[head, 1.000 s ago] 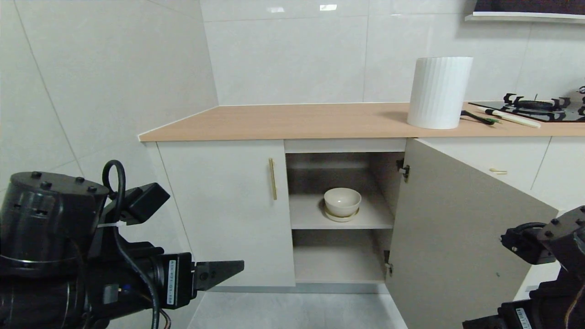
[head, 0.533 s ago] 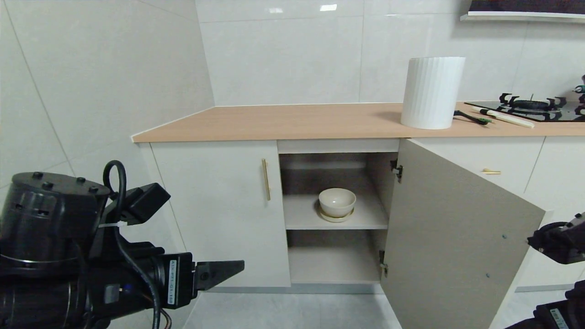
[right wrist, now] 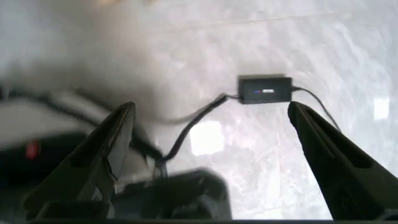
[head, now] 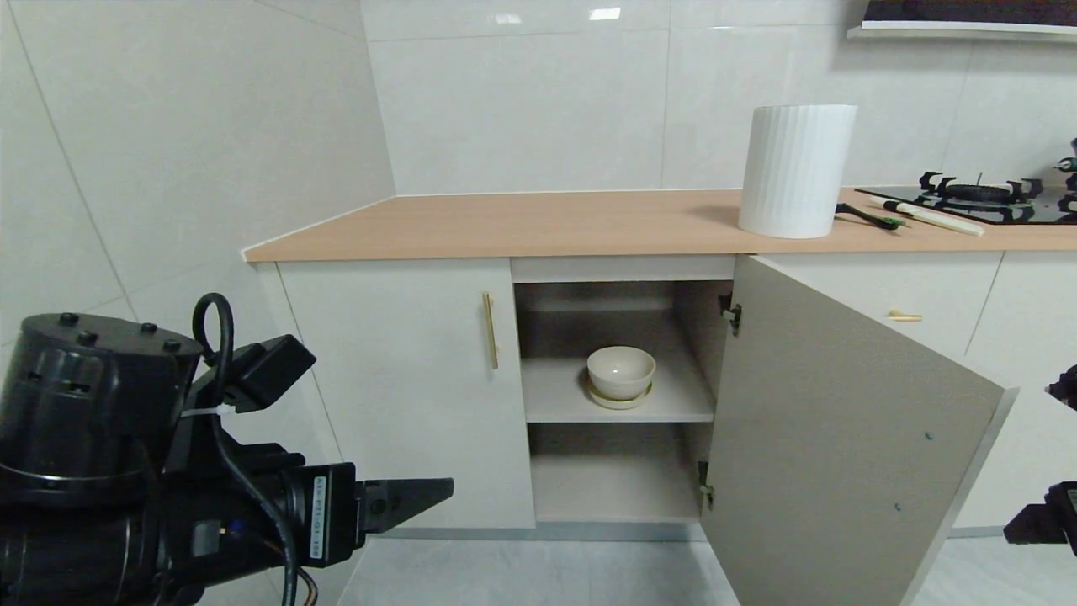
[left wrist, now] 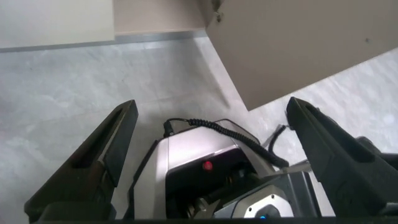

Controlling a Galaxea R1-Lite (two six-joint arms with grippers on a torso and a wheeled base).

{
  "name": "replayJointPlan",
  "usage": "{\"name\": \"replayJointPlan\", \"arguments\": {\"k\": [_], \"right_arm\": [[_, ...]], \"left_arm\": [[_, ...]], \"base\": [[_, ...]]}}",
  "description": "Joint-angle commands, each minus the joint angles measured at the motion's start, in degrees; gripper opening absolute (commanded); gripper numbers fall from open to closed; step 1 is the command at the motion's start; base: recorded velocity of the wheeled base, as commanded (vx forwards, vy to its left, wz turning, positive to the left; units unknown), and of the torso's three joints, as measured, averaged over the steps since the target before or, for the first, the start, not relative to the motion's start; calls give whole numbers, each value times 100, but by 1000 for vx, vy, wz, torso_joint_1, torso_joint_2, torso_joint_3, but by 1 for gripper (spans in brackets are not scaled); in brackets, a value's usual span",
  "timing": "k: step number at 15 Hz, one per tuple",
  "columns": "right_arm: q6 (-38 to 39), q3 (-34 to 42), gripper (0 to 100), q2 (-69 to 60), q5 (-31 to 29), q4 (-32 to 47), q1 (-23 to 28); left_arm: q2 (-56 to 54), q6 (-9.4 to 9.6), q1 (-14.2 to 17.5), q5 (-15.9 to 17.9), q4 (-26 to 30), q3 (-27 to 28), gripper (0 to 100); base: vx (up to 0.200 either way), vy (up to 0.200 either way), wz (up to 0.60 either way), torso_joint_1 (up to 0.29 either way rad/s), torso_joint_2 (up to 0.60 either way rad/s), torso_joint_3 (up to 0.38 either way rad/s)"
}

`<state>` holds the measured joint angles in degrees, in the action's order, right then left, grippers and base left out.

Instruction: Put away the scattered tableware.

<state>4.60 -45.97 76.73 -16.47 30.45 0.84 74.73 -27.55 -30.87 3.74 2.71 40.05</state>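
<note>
Right arm (head: 1046, 520) has drawn back over the last second to the right edge of the head view, where little of it now shows. The left gripper (head: 421, 498) has kept its place low on the left.

From the head, the bowl (head: 621, 371) sits on a saucer (head: 618, 400) on the upper shelf (head: 555, 396) of the cabinet (head: 404, 379). The cabinet's door (head: 841, 438) stands swung out to the right. On the counter (head: 522, 223) above stand a ribbed white container (head: 796, 170) and, just beside it, a cream-handled utensil (head: 925, 216).

Seen from the left wrist, the left gripper's fingers (left wrist: 102, 162) are spread wide with nothing between them, above the grey floor (left wrist: 74, 93). The lower corner of the door lies beyond them.

At the right wrist, the right gripper (right wrist: 211, 109) is likewise spread wide and holds nothing. It hangs over the floor, where a black box (right wrist: 264, 89) with a cable lies.
</note>
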Motion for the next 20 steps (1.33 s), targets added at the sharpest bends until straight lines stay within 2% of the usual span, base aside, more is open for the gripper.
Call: {"name": "replayJointPlan", "arguments": {"k": [1, 4, 8, 12, 15, 16, 20], "right_arm": [[-108, 9, 100, 193, 56, -277, 399], [-29, 27, 100, 738, 100, -883, 557], [463, 27, 100, 1222, 241, -1533, 557], [481, 44, 100, 1178, 663, -1586, 505], [683, 97, 100, 1178, 759, -1595, 171], [1008, 106, 100, 1178, 803, -1595, -198], [1070, 79, 100, 1222, 847, -1604, -945]], "left_arm": [[7, -5, 2, 4, -33, 3, 100], [-28, -216, 2, 56, -209, 12, 100], [-37, -233, 2, 118, -209, 21, 100], [-37, -233, 2, 118, -227, 21, 100], [-28, -233, 2, 109, -227, 21, 100], [-37, -242, 2, 109, -227, 30, 100], [-116, -233, 2, 65, -227, 65, 100]], "base": [[0, 0, 0, 0, 0, 0], [0, 0, 0, 0, 0, 0], [0, 0, 0, 0, 0, 0], [0, 0, 0, 0, 0, 0], [0, 0, 0, 0, 0, 0], [0, 0, 0, 0, 0, 0], [0, 0, 0, 0, 0, 0]]}}
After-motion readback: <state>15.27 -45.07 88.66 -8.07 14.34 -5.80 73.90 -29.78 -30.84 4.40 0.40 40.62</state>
